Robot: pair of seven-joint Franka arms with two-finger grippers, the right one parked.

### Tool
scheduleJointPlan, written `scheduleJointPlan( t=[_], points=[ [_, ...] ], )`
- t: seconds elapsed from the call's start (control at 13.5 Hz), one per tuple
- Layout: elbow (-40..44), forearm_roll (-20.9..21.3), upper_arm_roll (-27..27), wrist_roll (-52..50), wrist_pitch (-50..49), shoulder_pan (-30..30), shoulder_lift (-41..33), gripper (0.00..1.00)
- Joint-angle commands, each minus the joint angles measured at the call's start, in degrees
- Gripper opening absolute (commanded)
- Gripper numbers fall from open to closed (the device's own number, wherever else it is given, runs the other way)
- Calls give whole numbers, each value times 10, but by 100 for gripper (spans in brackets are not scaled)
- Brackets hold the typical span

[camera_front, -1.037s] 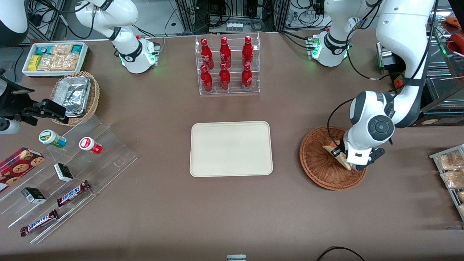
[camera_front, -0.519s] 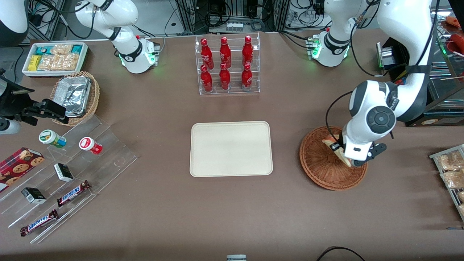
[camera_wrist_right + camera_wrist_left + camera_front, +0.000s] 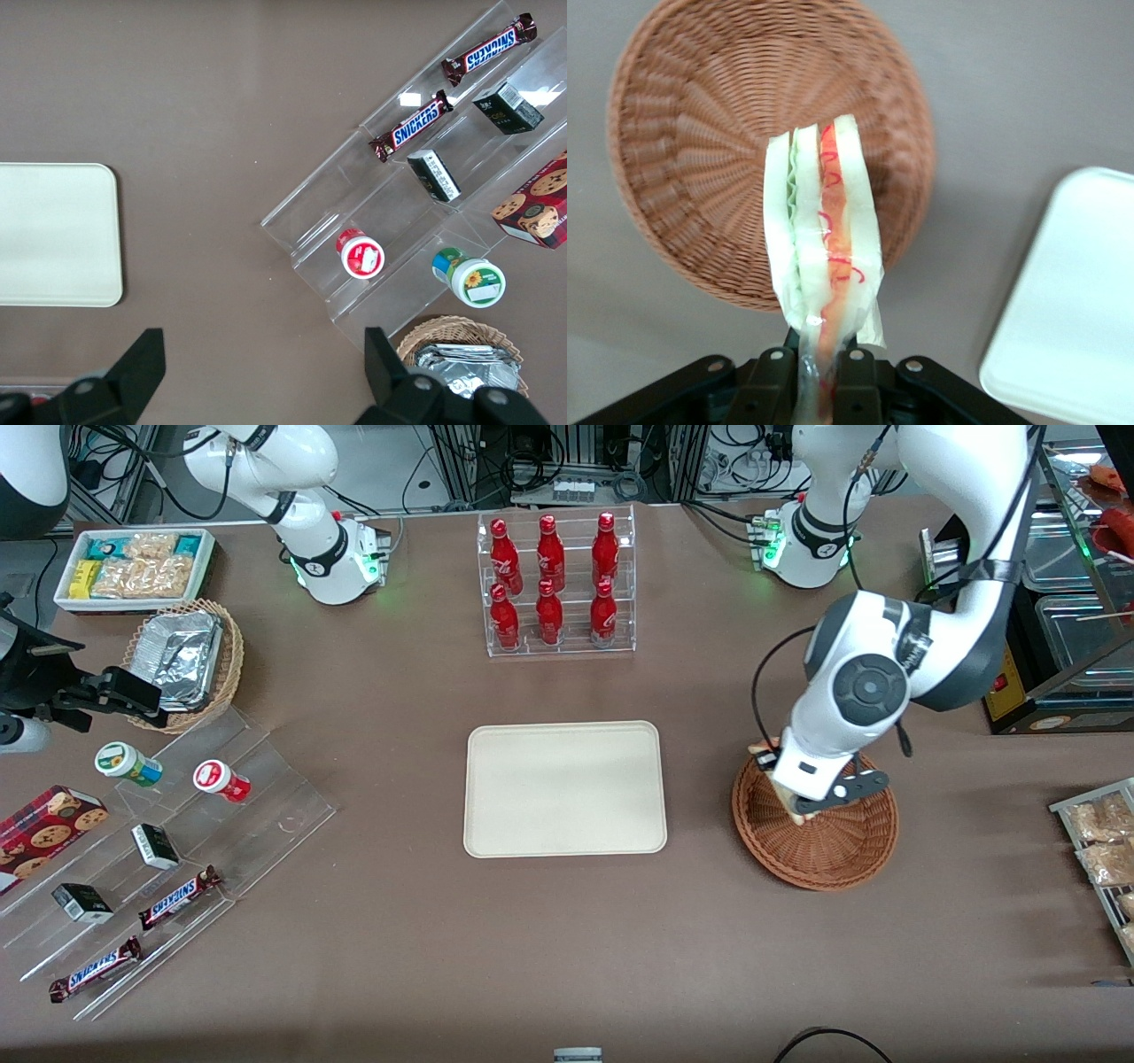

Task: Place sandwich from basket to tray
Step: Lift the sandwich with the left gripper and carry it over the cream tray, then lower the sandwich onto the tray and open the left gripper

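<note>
Brown counter [image 3: 399, 921] is lying wide and bare around the middle, and I am seeing the tray [image 3: 565, 788] sitting flat there with open surface along all four of its edges; its rounded corner is showing in the left wrist view too [image 3: 1076, 310], well apart from the basket's rim. I am holding the hand [image 3: 808, 808] above the basket [image 3: 815, 850], over the part of it nearest the tray; its two fingers [image 3: 772, 382] are closed tight on the wrapped base of the sandwich [image 3: 822, 248], and the wedge is sticking out from them with its layered cut edge facing the wrist camera. From the front only slivers of the sandwich [image 3: 760, 751] are peeking out past the wrist; it is hanging clear of the weave, not resting in it. Between basket and tray a strip of bare counter is running unbroken; the rack of red bottles [image 3: 555, 584] is standing farther from the front camera than the tray, with a broad gap between them.
</note>
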Motion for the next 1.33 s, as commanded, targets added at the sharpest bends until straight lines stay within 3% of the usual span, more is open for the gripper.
scheduleJointPlan(
  t=[0.0,0.22,0.59,1.04,1.26],
  points=[
    [26,2,-33,56,-11,0,12,0],
    [44,-21,-59,111,-11,0,35,0],
    [95,-25,-99,112,-11,-16,101,0],
    [187,-15,-93,87,-11,-95,199,0],
    [216,15,-92,69,-9,-109,241,0]
  ],
)
